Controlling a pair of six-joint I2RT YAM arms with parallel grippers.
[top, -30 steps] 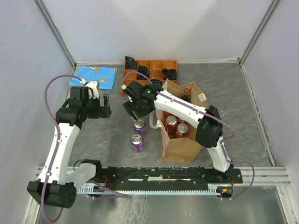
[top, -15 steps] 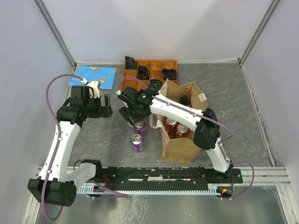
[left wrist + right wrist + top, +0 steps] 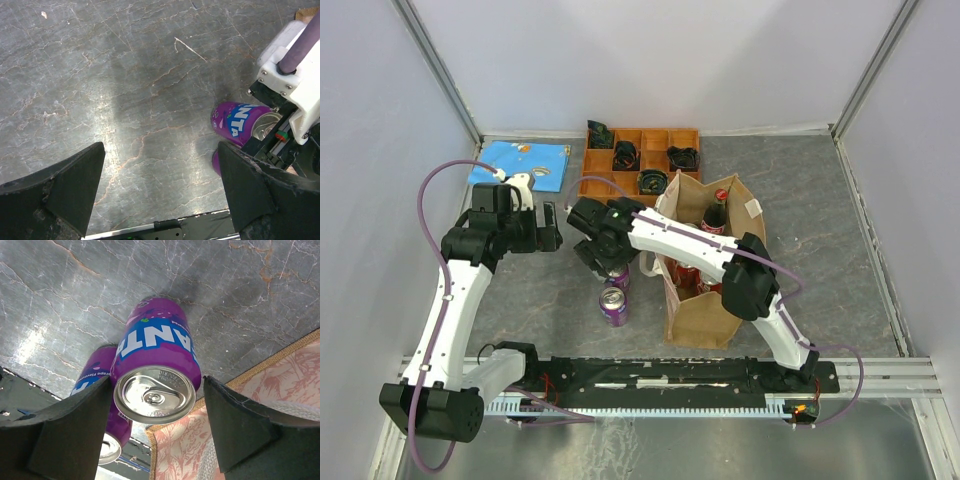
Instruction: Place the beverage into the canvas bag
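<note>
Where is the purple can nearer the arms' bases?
In the top view that purple can stands upright left of the canvas bag, just nearer than the second can that the open right gripper straddles.

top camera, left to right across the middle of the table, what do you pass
left gripper → near purple can → canvas bag

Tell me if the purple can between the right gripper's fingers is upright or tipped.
Upright: the can shows its silver top to the wrist camera, base on the table.
</note>
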